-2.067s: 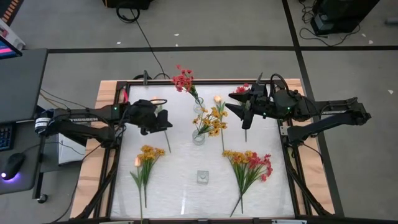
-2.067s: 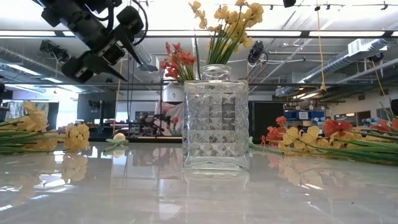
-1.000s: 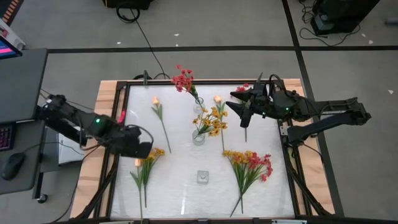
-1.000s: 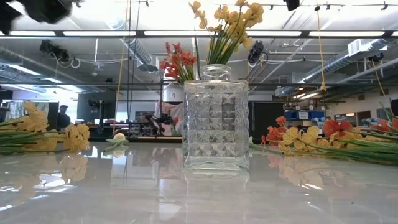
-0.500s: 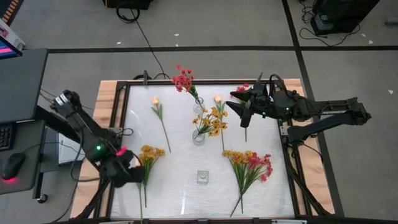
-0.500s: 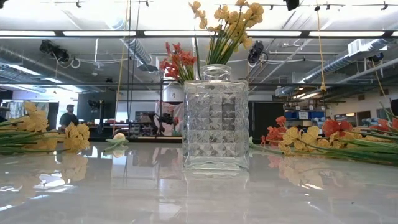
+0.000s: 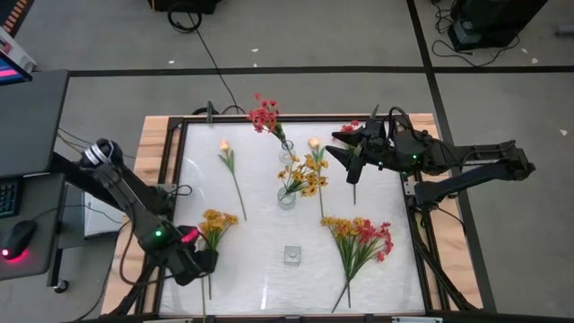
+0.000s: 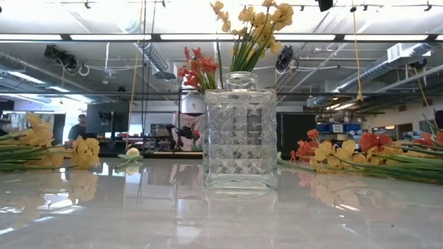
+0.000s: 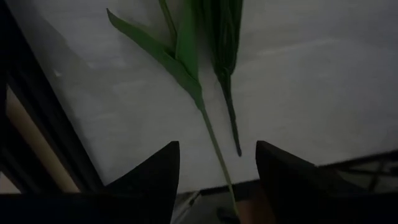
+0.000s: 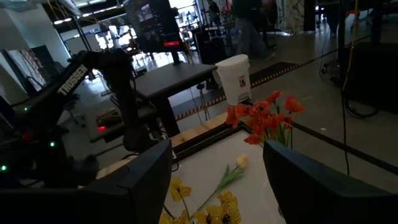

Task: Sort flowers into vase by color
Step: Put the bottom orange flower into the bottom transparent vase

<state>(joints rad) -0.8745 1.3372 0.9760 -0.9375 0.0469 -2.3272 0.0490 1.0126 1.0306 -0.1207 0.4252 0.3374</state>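
Observation:
Yellow-orange flowers [image 7: 213, 224] lie at the table's near left, their green stems [image 9: 214, 106] running toward the near edge. My left gripper [image 7: 201, 266] hangs open over the stem ends, pointing down, one finger on either side of a thin stem [image 9: 216, 155], apart from it. My right gripper [image 7: 334, 146] stands open and level, high over the far right. Red flowers [image 7: 264, 115] stand in one vase [image 7: 285, 152] and yellow ones [image 7: 305, 175] in another [image 7: 287, 197]. A square glass vase [image 7: 292, 256] stands without flowers. Three peach buds [image 7: 224, 145] [image 7: 314, 144] lie flat.
A mixed bunch of yellow and red flowers [image 7: 360, 238] lies at the near right. One red sprig [image 7: 351, 128] lies under my right arm. A dark frame [image 7: 170, 179] rims the table. Bare tabletop lies around the square vase [image 8: 240, 131].
My left gripper has swung along the table's left side toward the near edge and come down, rolling as it went. It now stands over the stem ends of the yellow-orange flowers. The flowers have not moved.

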